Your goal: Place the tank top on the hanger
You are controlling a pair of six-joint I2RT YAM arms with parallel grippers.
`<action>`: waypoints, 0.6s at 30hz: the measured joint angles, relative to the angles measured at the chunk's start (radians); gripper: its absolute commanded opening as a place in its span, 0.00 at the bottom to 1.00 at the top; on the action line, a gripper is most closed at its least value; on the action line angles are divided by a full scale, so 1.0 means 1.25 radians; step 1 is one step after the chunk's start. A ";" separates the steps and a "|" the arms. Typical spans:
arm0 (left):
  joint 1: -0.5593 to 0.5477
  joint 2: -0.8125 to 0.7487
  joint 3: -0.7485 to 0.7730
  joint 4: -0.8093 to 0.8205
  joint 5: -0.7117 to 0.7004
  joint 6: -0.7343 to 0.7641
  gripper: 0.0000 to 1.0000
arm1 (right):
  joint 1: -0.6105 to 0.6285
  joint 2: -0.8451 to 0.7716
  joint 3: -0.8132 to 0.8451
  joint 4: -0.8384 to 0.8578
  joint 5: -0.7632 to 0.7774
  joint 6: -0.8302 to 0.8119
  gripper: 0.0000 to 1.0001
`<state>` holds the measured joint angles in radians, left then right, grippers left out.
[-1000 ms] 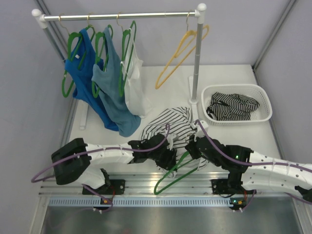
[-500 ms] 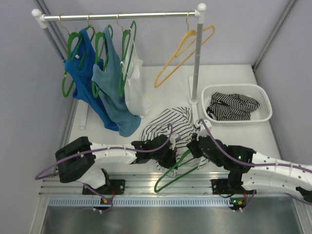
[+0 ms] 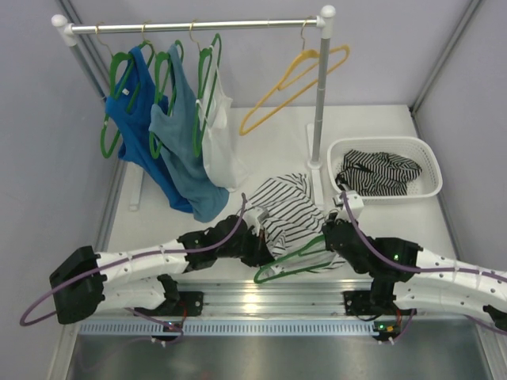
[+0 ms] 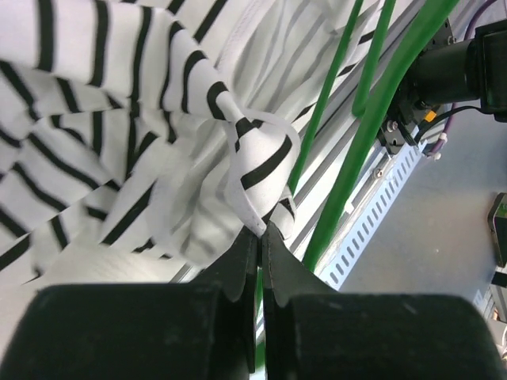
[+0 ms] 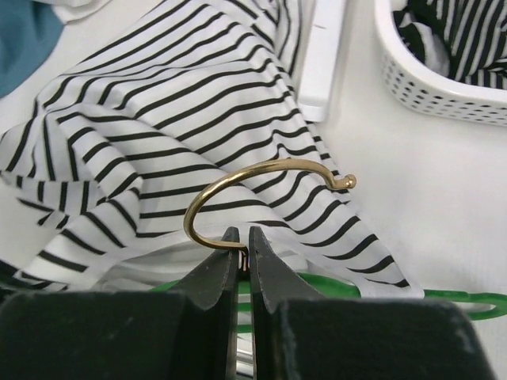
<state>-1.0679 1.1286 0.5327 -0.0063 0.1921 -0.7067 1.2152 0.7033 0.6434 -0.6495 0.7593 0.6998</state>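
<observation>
We see L gripper (image 4: pixel 260 237) pinched on tank top (image 4: pixel 119 119) edge, cloth toward 11 o'clock; R gripper (image 5: pixel 242 237) clamps hanger (image 5: pixel 261 165) hook, cloth at 12.

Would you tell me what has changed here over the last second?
The left hand closed on an edge fold of the tank top, and its arm swung out left. The hanger's near end moved away from the table edge. The yellow hanger swung left. The right hand stayed shut on the hanger's hook; basket and hung tops unchanged.
</observation>
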 measured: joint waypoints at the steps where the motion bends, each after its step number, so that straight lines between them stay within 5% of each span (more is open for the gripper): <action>1: 0.006 -0.012 -0.006 -0.005 0.000 0.000 0.00 | 0.000 0.000 0.001 -0.012 0.013 0.007 0.00; 18: 0.033 -0.174 -0.138 -0.038 -0.008 -0.054 0.00 | -0.067 -0.002 0.052 -0.137 0.102 0.087 0.00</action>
<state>-1.0271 0.9115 0.3607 -0.0536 0.1822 -0.7742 1.1309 0.7002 0.7086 -0.8204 0.8871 0.8085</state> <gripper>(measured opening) 0.025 0.031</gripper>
